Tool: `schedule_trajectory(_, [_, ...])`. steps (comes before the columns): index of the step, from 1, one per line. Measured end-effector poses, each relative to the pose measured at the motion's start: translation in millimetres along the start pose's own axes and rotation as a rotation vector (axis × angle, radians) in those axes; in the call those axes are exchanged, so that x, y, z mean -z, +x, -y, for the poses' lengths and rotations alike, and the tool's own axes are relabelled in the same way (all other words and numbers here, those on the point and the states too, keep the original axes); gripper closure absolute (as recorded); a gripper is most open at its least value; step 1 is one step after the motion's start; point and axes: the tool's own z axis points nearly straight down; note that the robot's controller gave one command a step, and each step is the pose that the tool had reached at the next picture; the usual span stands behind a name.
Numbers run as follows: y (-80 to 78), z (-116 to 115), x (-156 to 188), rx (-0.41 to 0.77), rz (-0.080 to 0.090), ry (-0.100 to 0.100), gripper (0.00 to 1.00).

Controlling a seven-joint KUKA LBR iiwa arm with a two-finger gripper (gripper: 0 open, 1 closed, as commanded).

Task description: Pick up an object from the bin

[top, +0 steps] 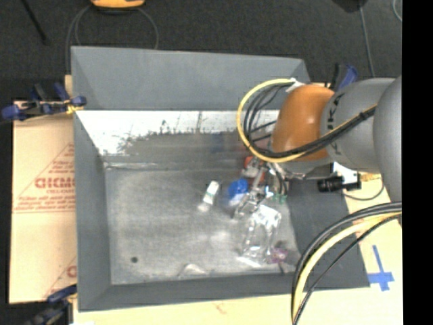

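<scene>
Camera view, single entry: we logged the grey metal bin (91, 208), its contents gathered right of centre. Item one, gripper (258, 189), set low near the floor among the things; we could not tell whether it stood apart or together. Item two, small blue object (236, 191), just beside the gripper toward the view's left, the nearest candidate. Item three, small white piece (210, 195), near the blue object. Item four, crumpled clear plastic packet (260, 234), just below the gripper, with a purple scrap (278, 254) at its lower edge. Step judged: the grasp, nothing seen held. We judged the next move to call for closing on one thing alone, then lifting clear of the packet.
</scene>
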Motion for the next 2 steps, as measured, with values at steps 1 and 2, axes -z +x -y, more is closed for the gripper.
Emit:
schedule_trajectory(1, [0.5, 1, 3, 0.001, -0.011, 0.004, 1.0])
schedule_trajectory(2, [-3.3, 0, 67, 0.007, -0.001, 0.01, 1.0])
